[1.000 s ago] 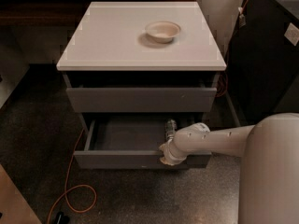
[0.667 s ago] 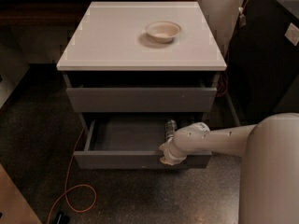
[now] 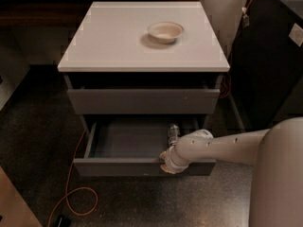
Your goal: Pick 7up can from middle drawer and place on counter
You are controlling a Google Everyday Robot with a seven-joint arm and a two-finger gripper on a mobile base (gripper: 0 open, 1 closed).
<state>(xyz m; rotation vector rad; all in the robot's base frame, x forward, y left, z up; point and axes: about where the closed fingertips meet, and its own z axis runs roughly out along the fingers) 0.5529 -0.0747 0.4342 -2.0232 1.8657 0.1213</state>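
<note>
The 7up can (image 3: 173, 133) appeared to stand upright in the middle drawer (image 3: 118, 167), on the right side of its dark floor and just behind the wrist of the arm (image 3: 222, 145). The drawer stood well out beneath the closed top drawer (image 3: 142, 101). The gripper (image 3: 166, 167) sat low at the drawer's front panel, right of centre, at or against its upper edge. It was partly open, but whether its fingers were moving, or had hold of anything, could not be told. The can itself was apart from it and not in its grasp. By my reading the drawer had just been pulled further open, and the end of that pull was the step in hand. The next move would call for rising clear of the front panel, coming over the can and closing around its sides, then carrying it up to the counter (image 3: 113, 41), clear of the cream bowl (image 3: 165, 31)
</note>
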